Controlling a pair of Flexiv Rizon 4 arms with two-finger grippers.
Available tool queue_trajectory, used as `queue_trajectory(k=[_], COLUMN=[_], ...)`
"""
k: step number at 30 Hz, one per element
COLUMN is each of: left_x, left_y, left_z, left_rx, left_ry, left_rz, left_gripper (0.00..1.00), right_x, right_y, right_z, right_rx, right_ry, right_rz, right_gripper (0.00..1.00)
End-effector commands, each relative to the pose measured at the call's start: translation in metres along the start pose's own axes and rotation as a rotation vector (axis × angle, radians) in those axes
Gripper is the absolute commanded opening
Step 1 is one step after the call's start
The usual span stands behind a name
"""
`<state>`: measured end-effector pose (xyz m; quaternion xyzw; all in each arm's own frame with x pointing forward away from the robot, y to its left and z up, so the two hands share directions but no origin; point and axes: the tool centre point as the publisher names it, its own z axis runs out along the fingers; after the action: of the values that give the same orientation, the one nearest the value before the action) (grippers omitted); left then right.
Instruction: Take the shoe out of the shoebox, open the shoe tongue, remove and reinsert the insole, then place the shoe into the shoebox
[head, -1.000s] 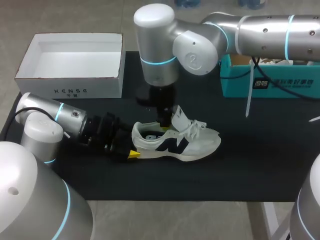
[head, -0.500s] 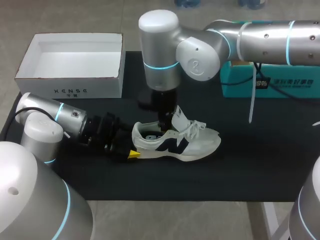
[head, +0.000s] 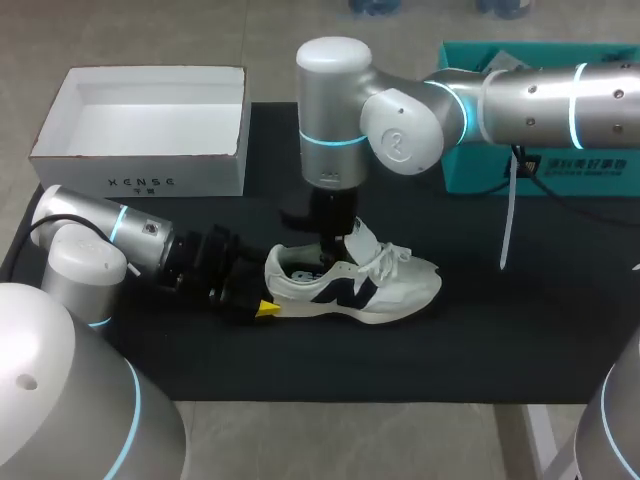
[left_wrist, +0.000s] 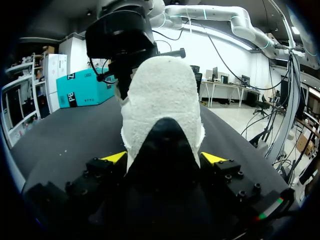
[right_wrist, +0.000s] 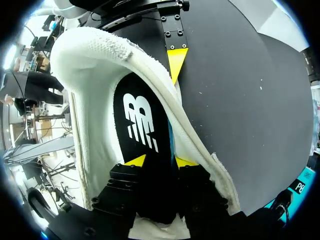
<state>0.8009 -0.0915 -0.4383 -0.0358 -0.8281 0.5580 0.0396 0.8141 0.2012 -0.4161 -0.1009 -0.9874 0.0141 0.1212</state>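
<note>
A white sneaker (head: 390, 285) with dark side marks lies on its sole on the black table, toe to the right, its tongue (head: 360, 238) lifted. My left gripper (head: 262, 305) sits at the heel (left_wrist: 162, 95); its yellow fingers (left_wrist: 114, 157) press the heel from both sides. From above, my right gripper (head: 330, 255) reaches down into the shoe's opening. In the right wrist view the gripper (right_wrist: 160, 161) is shut on the black insole (right_wrist: 140, 120), which lies inside the shoe and passes between its fingers. The empty white shoebox (head: 140, 180) stands at the back left.
A teal box (head: 560, 170) stands at the back right, partly behind my right arm. A white strap (head: 508, 225) hangs from that arm over the table. Bare black table (head: 500, 330) lies in front and to the right of the shoe.
My right arm's upper links have swung to the right while its gripper stayed in the shoe and moved down a little. The shoe and left arm have not moved.
</note>
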Motion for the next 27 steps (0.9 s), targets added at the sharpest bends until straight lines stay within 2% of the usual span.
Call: queue_trajectory(k=[1,11,27], left_x=[0.0,0.0,0.0], left_y=[0.005,0.005,0.005], left_z=[0.001,0.001,0.001], left_rx=[-0.002,-0.002,-0.002], left_ry=[-0.001,-0.001,-0.001], left_rz=[0.0,0.0,0.0], left_gripper=[0.0,0.0,0.0], right_x=[-0.007,-0.006,0.007], right_y=[0.005,0.011,0.011], right_z=[0.024,0.021,-0.02], right_rx=[0.008,0.034,0.006], right_ry=[0.066,0.096,0.139], right_rz=[-0.013,-0.025,-0.059], right_gripper=[0.0,0.0,0.0])
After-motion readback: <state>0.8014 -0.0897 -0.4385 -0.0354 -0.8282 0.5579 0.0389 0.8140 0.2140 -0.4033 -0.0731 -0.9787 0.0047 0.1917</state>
